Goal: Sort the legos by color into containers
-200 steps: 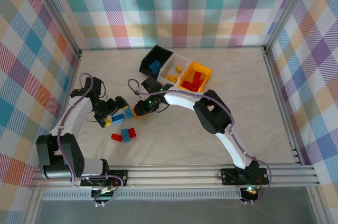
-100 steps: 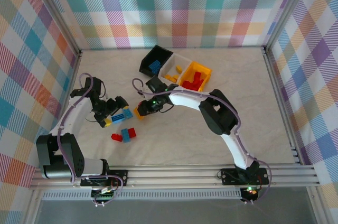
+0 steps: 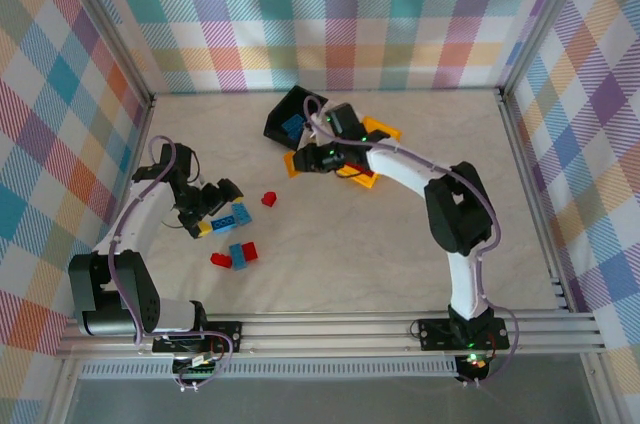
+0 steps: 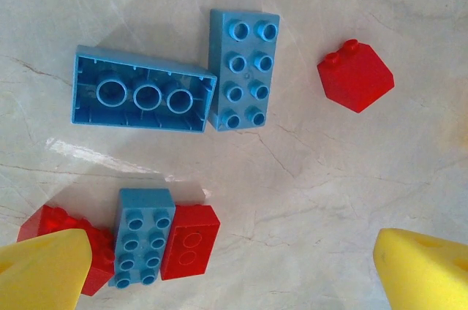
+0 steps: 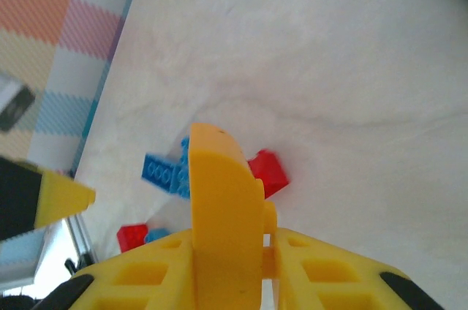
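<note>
Top external view, far left: what is the left arm (image 3: pixel 148 212) doing, Ana asks.
Ben: Its wrist view shows the left gripper (image 4: pixel 234 273) spread wide, with nothing between its matte yellow fingertips (image 4: pixel 45 272). Below it, glossy studded legos lie on the marbled table (image 4: pixel 344 193). There is a red brick (image 4: pixel 45 222) partly hidden by a fingertip, and a blue brick (image 4: pixel 142 237) touching a smooth red block (image 4: pixel 190 240). An upturned blue brick (image 4: pixel 142 98) shows three hollow tubes, a studs-up blue brick (image 4: pixel 245 69) lies against it, and a sloped red brick (image 4: pixel 356 76) sits apart.
Ana: Any lettering?
Ben: The studs are too soft to read.
Ana: Rightward?
Ben: From above, a black bin (image 3: pixel 300 99) holds a blue piece (image 3: pixel 293 127). Between it and the yellow-orange bin (image 3: pixel 385 132), the right arm (image 3: pixel 410 169) covers whatever sits there. The right gripper (image 3: pixel 303 161) is clamped on a yellow brick (image 3: pixel 293 165) at the bins' near side. Its wrist view blurs brick and pads into one yellow mass.
</note>
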You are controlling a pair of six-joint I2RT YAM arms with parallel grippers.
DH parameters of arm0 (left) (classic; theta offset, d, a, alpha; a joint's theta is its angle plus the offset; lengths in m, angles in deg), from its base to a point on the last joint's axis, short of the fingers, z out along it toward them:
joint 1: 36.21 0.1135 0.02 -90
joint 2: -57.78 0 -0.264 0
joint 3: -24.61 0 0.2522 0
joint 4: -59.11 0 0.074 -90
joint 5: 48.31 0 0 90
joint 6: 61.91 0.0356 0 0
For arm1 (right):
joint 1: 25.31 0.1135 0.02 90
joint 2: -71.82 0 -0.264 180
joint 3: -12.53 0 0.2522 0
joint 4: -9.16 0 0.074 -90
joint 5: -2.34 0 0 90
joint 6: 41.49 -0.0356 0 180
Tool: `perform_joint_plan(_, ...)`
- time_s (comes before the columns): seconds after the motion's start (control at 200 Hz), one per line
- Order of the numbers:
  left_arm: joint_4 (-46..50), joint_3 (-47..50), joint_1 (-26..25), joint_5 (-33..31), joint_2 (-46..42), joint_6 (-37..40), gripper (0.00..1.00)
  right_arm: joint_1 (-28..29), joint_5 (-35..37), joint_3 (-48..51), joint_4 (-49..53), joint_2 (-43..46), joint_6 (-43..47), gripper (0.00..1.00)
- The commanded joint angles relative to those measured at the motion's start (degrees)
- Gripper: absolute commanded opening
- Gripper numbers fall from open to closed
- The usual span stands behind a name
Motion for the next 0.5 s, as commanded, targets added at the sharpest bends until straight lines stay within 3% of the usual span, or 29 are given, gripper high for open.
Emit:
perform_joint_plan(0.0,1.52,-1.39,0.93,1.02,-0.14,0.28,0.99,-3.8,-0.33,-6.02,0.66,-2.67,0.34,0.28)
perform_joint_plan(0.195,2.96,-1.26,0.75,1.37,-0.08,0.89,0.99,-9.5,2.05,-15.72,2.4,-10.33,0.09,0.28)
perform_joint_plan(0.495,5.1,-4.35,-0.03,-0.03,2.04,2.99,0.99,-11.67,7.88,-29.72,11.59,-19.7,5.34,0.3)
